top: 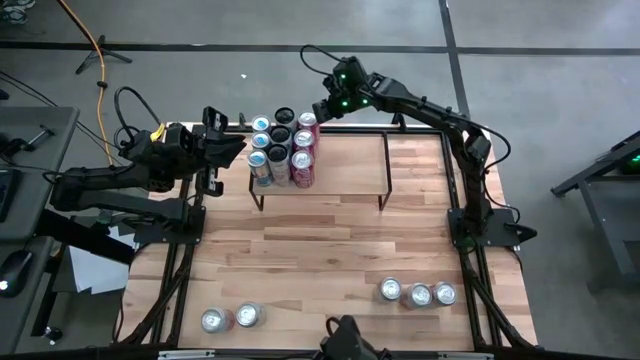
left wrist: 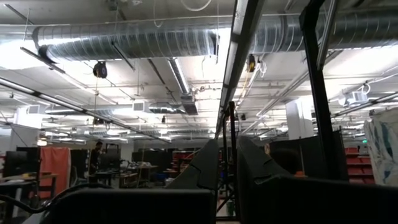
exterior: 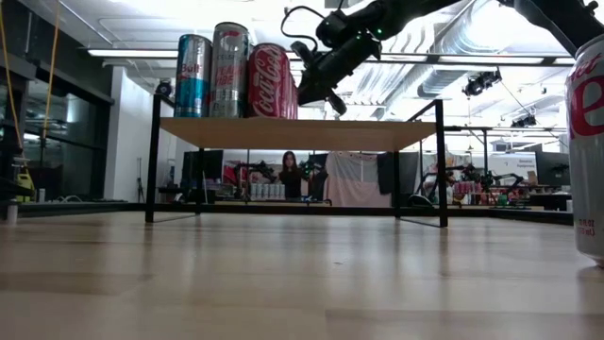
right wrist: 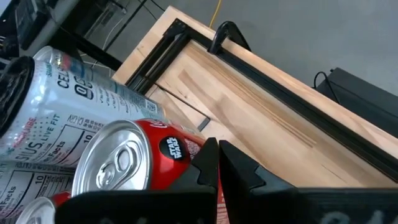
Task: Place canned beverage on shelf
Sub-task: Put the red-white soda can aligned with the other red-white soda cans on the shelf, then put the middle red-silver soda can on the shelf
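From above, the right gripper (top: 325, 108) hangs with jaws shut and empty just beside the red can (top: 307, 122) at the cluster's far corner on the shelf (top: 345, 165). The left gripper (top: 238, 150), shut, waits by the shelf's left end.

At table level, the right gripper (exterior: 316, 90) sits just right of the red can (exterior: 270, 81).

In the right wrist view, the red can (right wrist: 134, 165) stands against the closed fingers (right wrist: 205, 163).

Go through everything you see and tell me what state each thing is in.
Shelf: left end packed with upright cans, rest bare.
Cans on shelf: standing, clustered.
Cans on table: upright, not shelved.
Right gripper: shut, empty, beside the cluster.
Left gripper: shut, empty, left of shelf.
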Robot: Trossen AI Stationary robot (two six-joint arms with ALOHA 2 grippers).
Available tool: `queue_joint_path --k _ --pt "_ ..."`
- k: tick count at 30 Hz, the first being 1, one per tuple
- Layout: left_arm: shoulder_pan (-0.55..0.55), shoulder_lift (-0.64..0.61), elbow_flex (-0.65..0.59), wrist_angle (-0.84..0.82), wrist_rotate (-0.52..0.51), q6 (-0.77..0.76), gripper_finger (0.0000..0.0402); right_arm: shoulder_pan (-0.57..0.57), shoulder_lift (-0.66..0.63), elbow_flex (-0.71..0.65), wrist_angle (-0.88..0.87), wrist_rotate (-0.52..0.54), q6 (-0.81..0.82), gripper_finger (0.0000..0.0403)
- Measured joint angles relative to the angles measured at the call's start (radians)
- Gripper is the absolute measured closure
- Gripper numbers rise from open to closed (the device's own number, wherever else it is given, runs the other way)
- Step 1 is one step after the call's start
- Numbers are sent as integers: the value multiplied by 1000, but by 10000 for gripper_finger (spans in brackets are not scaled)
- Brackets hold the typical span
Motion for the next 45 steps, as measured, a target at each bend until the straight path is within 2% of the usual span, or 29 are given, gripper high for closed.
queue_joint_path --k 16,18,22,27,31,36,40,45 --pt "0 -12 0 -15 -20 -4 401 -4 -7 -2 -4 -7 -51 403" --pt "3 -37 2 -58 -74 6 402 -24 -28 -2 -16 -7 -75 403" --pt "21 -105 2 -245 -180 19 402 -75 -96 -2 -79 13 -167 403" --pt "28 -187 -1 -406 -179 -12 401 -79 -203 -2 -240 86 -322 403" --pt "27 -258 -51 -418 -131 -33 401 -36 -291 -23 -316 115 -394 403" --pt "25 -335 -153 -403 -126 -111 402 79 -453 -200 -242 124 -365 403" --pt "4 -354 -207 -399 -126 -145 401 217 -619 -423 -77 204 -246 403" --pt "-41 -308 -209 -403 -117 -145 401 425 -790 -649 176 321 -116 403"
